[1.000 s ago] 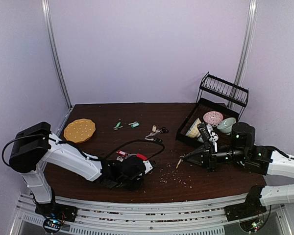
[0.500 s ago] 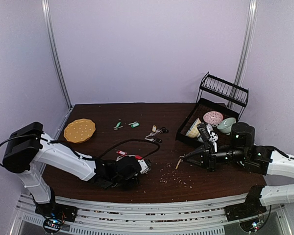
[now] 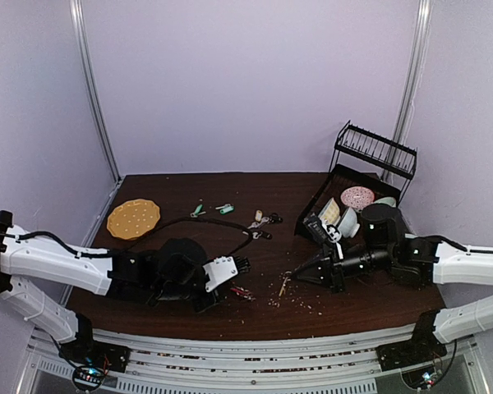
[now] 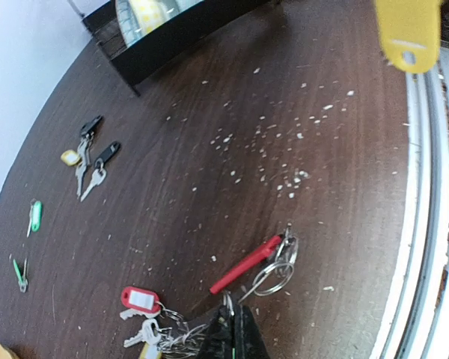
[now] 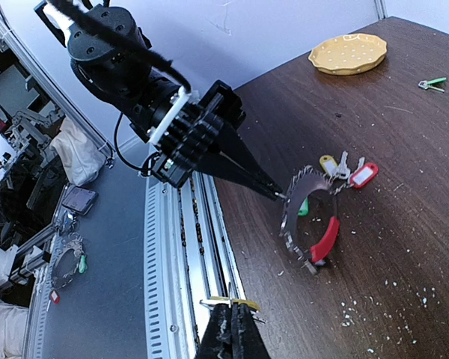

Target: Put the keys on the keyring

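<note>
Right wrist view shows my left gripper [image 5: 279,196] pinched shut on the keyring [image 5: 310,224], well apart from the rack [image 3: 376,150]; my right gripper [image 5: 230,308] clamps a yellow-tagged key [image 5: 228,301] between the two. Threading may miss: the loop looks rigid but could shift.

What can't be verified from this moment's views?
- Left wrist view: yellow-tagged key is cut off by the top edge; blade unseen.
- Top view: keyring is too small to tell whether it is open or closed.
- Right wrist view: right gripper shows that key only edge-on.
</note>
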You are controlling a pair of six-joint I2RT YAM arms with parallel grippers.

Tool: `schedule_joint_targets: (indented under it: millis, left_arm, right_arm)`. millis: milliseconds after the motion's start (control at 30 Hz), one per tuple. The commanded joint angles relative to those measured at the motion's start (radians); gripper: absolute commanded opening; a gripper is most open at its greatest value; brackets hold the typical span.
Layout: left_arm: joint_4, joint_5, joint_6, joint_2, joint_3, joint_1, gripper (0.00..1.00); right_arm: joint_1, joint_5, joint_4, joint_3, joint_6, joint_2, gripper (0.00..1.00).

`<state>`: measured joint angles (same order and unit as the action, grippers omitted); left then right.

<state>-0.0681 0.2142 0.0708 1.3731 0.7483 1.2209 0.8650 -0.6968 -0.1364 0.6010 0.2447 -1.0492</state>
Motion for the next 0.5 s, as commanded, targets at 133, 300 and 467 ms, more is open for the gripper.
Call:
schedule_joint_targets:
  millis: [133, 300, 467]
  left_arm:
    - [-0.013, -0.317, 0.208, -0.059, 0.109, -0.001, 0.00]
    - [0.036, -0.311, 0.378, -0.098, 0.095, 0.000, 0.00]
    - [0.133, -0.282, 0.591, -0.127, 0.075, 0.007, 0.00]
  right_arm:
    - [0.010, -0.058, -0.020, 0.087, -0.026, -0.071, 0.00]
    - [0.043, -0.005, 0.067, 0.135, -0.096, -0.101, 0.00]
    - [0.064, 0.031, 0.080, 0.137, -0.130, -0.113, 0.00]
